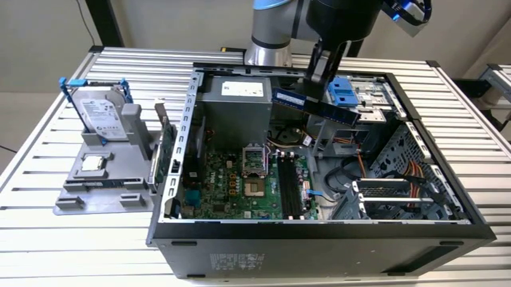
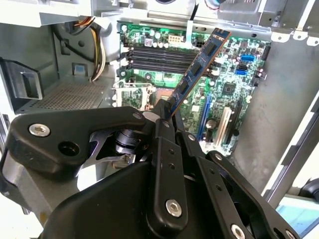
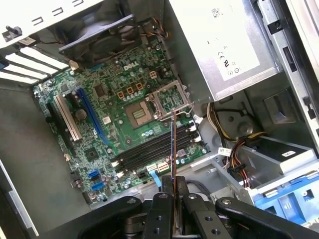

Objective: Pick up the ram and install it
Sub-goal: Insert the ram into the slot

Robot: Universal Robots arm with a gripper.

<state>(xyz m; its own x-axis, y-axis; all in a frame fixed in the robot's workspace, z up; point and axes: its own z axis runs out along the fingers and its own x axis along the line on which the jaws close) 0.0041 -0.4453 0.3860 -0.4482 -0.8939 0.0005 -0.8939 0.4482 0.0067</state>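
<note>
- The ram (image 1: pixel 315 106) is pinched between the fingers of the gripper (image 1: pixel 322 81), which are drawn narrow on the thin board. It is gripped partway along its length, so both ends stick out free.
- The stick is carried in the air above the open computer case (image 1: pixel 185 119), touching nothing else. In the exterior view it lies at about one o'clock from the memory slots (image 1: pixel 289 185), well apart from them.
- In the exterior view the stick is seen tilted, its end towards the exterior view's right lower. It is judged not yet lined up with the slots.
- In the first wrist view the ram (image 3: pixel 172 144) is seen edge-on, a thin line running out from the gripper (image 3: pixel 173 186) over the slots (image 3: pixel 149 149). This suggests it is being aimed at them.
- The slots are dark and appear unfilled on the motherboard (image 1: pixel 231 185), at three o'clock of the CPU socket (image 1: pixel 254 182). Installation is judged not done.
- The power supply (image 1: pixel 236 104) sits at twelve o'clock of the socket.
- Outside the case, at about nine o'clock, a grey holder (image 1: pixel 96 197) on the slatted table (image 1: pixel 48 239) carries a hard drive (image 1: pixel 104 113) standing upright in a blue frame. A CPU chip (image 1: pixel 94 161) lies flat in front of it.
</note>
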